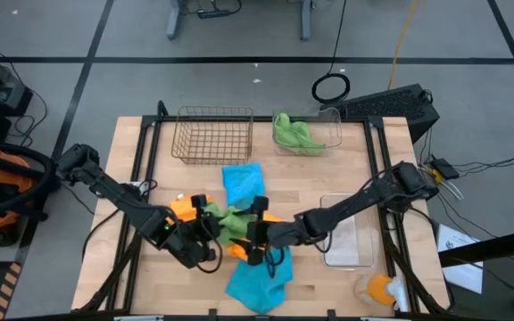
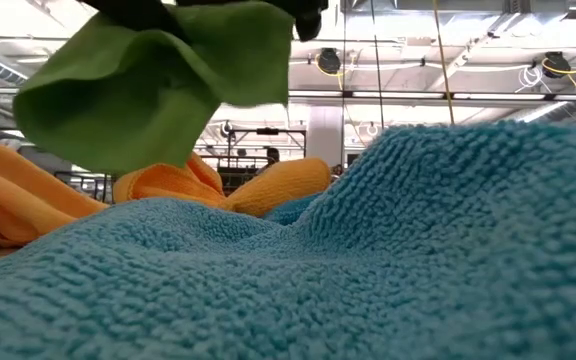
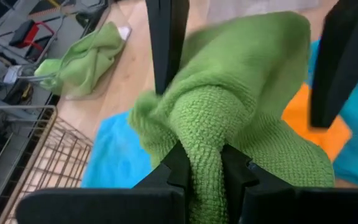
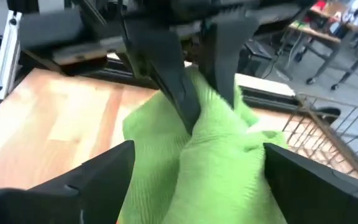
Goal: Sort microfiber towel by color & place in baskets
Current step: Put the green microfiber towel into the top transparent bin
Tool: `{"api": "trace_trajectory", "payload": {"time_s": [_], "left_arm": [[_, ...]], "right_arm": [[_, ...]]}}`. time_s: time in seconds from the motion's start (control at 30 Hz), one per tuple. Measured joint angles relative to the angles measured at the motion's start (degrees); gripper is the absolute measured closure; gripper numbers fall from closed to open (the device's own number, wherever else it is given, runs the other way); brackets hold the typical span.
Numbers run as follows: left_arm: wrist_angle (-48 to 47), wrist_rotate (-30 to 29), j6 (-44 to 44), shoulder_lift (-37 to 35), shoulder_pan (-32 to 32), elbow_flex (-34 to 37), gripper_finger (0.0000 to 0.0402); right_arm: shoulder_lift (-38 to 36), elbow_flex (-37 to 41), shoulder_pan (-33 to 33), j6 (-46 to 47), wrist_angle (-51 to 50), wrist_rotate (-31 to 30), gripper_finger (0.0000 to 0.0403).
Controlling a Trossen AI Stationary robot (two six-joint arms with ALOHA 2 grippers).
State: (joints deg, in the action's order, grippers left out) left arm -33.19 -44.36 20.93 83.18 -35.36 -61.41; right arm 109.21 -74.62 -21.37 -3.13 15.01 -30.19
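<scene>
My left gripper [image 1: 211,228] is shut on a green towel [image 1: 230,223] at the middle of the table. The towel hangs over a pile of orange towels [image 1: 186,207] and blue towels [image 1: 244,183]. My right gripper [image 1: 255,234] faces it from the table's right and is open, with one finger [image 3: 166,43] on each side of the green towel [image 4: 222,155]. At the far edge stand a wire basket [image 1: 212,134] and a clear bin [image 1: 328,125] that holds another green towel [image 1: 294,132]. A second clear bin [image 1: 351,234] stands at the right. My left gripper pinches a bunched fold of the green towel [image 3: 207,134] between its two fingers [image 3: 180,169]. The fingers come from the table's left, slanting down. The towel is lifted; its loose part [image 2: 158,90] hangs slack above the orange towels [image 2: 178,185].
A blue towel [image 1: 257,278] lies near the front edge and fills the low view's foreground [image 2: 368,260]. An orange object [image 1: 377,287] lies at the near right corner. Black rails [image 1: 145,143] run along the table's left and right sides.
</scene>
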Motion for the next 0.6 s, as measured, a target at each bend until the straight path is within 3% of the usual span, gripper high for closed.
{"api": "trace_trajectory", "payload": {"time_s": [0.47,0.6], "left_arm": [[5.54,-0.64,-5.27,0.00,-2.27,0.00,0.0358],[7.39,-0.73,-6.90,-0.01,-2.16,0.00,0.0358]], "right_arm": [[4.15,-0.18,0.44,5.28,1.53,1.59,0.0092],[4.15,-0.18,0.39,5.31,2.03,3.36,0.0133]]}}
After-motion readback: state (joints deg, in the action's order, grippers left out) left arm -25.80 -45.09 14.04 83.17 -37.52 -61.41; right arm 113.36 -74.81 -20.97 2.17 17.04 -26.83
